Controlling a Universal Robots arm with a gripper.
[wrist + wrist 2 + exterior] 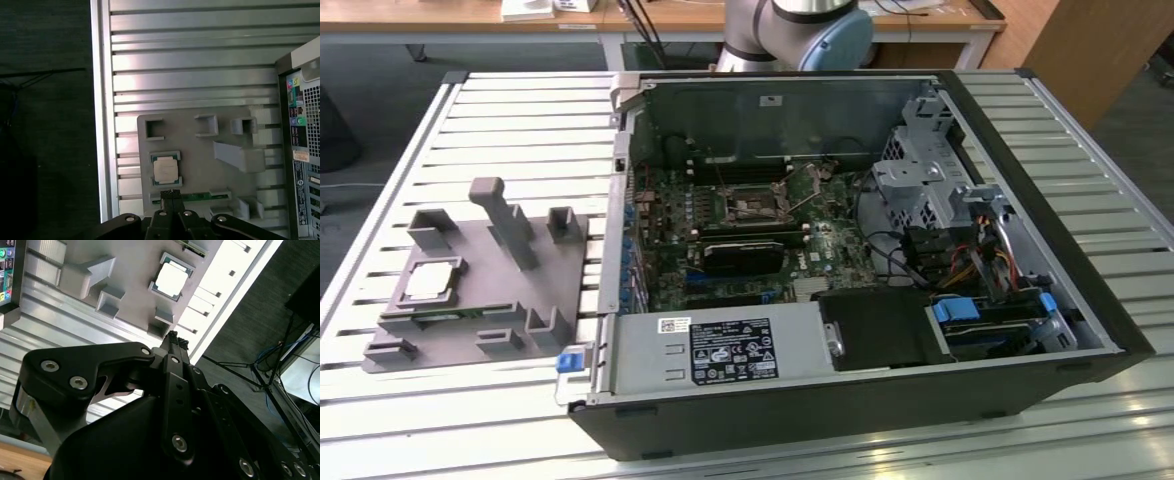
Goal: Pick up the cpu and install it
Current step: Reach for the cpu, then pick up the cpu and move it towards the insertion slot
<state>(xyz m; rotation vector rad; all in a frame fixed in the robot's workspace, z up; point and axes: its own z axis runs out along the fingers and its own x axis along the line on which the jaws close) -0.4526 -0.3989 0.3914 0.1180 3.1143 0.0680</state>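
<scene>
Eyes on the cpu (431,280): small, thin, square, pale silvery-grey metal top facing up. Lying flat, not tilted, seated in a shallow framed recess of the grey plastic fixture (487,300), toward the exterior view's left side of it. Well apart from the open computer case (854,425). Not yet picked up, not yet installed. In the second wrist view, cpu (171,280) gleaming bright, with a darker rim showing round the metal lid. In the first wrist view, cpu (165,169) square-on, held between raised grey lips on two opposite sides.
</scene>
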